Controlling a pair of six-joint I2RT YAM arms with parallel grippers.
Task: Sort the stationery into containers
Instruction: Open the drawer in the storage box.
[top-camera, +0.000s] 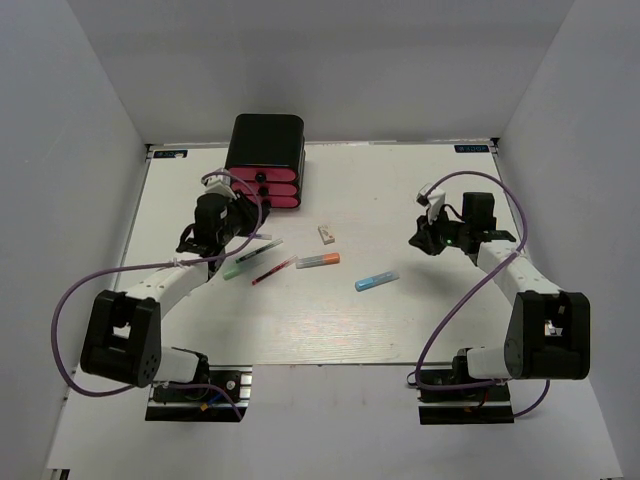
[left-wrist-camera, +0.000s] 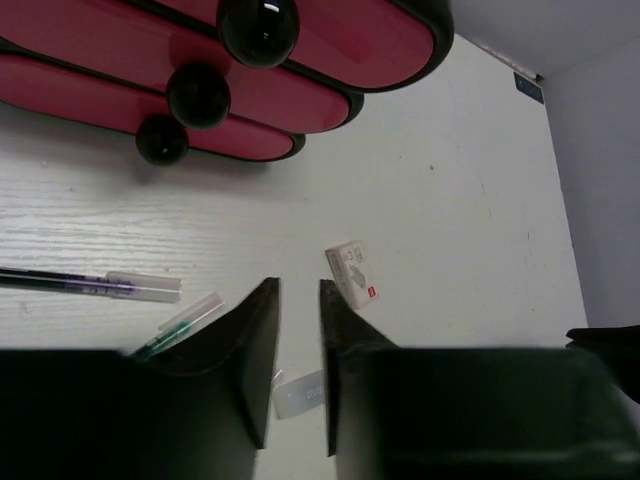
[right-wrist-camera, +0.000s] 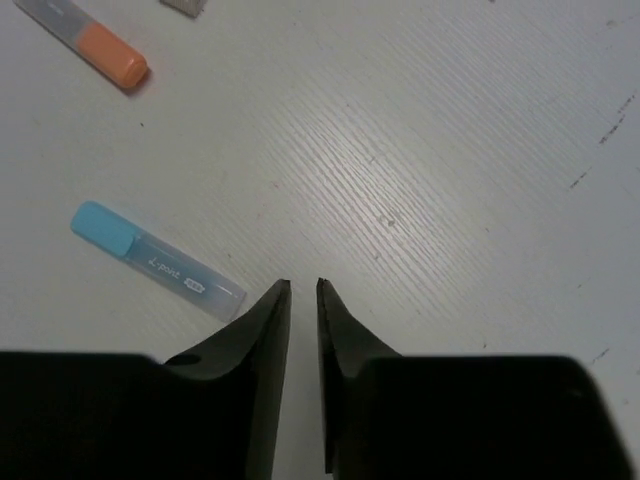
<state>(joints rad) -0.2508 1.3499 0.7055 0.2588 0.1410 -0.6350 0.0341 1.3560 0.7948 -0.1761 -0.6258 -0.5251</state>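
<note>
Overhead and wrist views of a white table (top-camera: 450, 320) with two arms.

A black box (top-camera: 266, 135) stands at the far edge, left of centre. It holds three stacked pink drawers (top-camera: 262, 189), each with a round black knob (left-wrist-camera: 259, 28). The fronts face the near edge and look closed.

The stationery lies loose on the table in front of the box, toward the middle. From left to right it comprises a green pen (top-camera: 238, 268), a black pen (top-camera: 262, 248) just beyond it, a red pen (top-camera: 272, 270), an orange-grey marker (top-camera: 318, 261) and a blue marker (top-camera: 376, 281). A small white eraser (top-camera: 325, 234) lies beyond the orange-grey marker, nearer the far edge.

The left gripper (left-wrist-camera: 300, 285) is over the table in front of the drawers, on the left-edge side of the pens. Its fingers are drawn almost together, with only a narrow slit between them, and they clasp nothing. In the wrist view the green pen runs under one finger and the eraser lies just past the tips.

The right gripper (right-wrist-camera: 303, 285) is toward the right edge, about midway between the near and far edges. Its fingers are likewise nearly closed on nothing. The blue marker lies near it on the side toward the middle. Neither gripper touches the table.
</note>
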